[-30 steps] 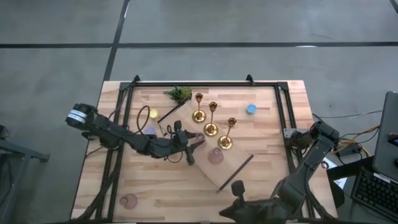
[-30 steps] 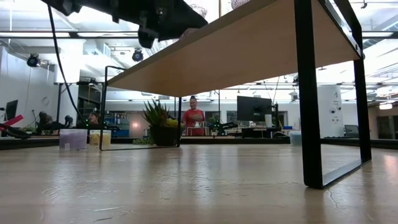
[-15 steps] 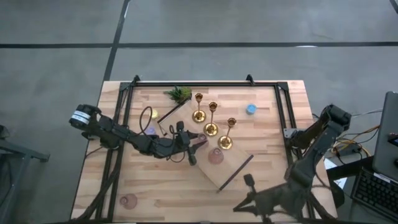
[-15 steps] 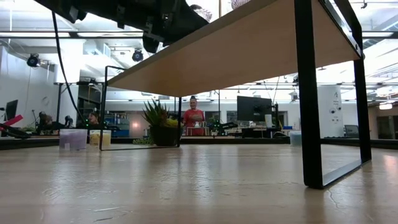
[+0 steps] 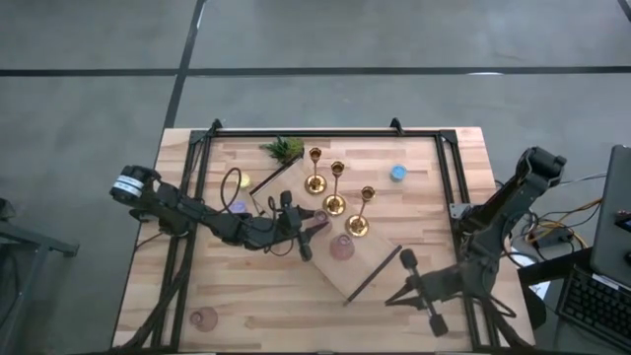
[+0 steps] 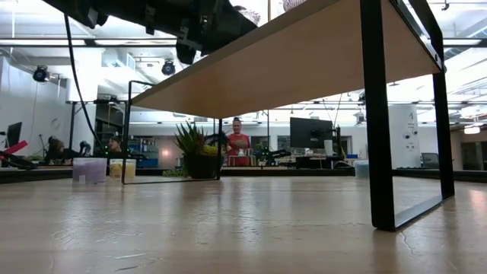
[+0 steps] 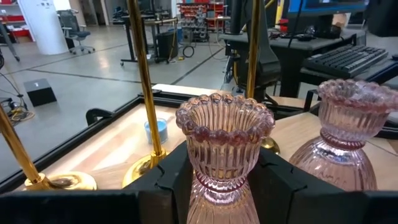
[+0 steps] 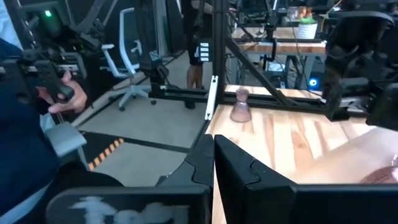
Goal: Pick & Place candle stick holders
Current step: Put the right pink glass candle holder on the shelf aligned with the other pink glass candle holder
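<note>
Left wrist view: left claw [image 7: 225, 186] grasps ribbed pink glass cup [image 7: 224, 152], scalloped rim.

- High view: the whole table [image 5: 246, 296] is seen from straight overhead.
- Low view: the room is faced level from tabletop height.
- Left wrist view: a pink glass cup [image 7: 224, 152] is seen close up.
- Right wrist view: the table's edge is overlooked.

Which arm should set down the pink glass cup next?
Left. The left gripper already has its jaws closed on a pink glass cup beside the gold candlesticks. The right gripper sits shut near the table's front right.
</note>
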Controlling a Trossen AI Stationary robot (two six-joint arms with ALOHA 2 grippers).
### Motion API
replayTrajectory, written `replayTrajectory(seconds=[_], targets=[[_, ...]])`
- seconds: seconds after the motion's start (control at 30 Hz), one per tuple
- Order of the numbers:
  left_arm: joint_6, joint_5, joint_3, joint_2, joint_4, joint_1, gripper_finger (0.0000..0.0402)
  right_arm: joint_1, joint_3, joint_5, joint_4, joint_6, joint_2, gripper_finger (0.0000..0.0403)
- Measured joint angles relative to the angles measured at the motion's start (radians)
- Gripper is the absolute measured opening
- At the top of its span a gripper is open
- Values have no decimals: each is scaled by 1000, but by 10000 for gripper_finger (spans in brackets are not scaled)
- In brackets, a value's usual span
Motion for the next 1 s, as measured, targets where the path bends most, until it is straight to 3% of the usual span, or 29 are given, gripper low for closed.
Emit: replayTrajectory(seconds=[0.4,0.8,1.0], targets=[[-56,22,1,30,18,22,140,0,-34,19,6,17,-15,8],[-80,67,2,28,-8,17,202,0,-36,18,7,18,-15,8],[-45,87,2,-27,-83,-1,213,0,-36,18,7,20,-15,8]])
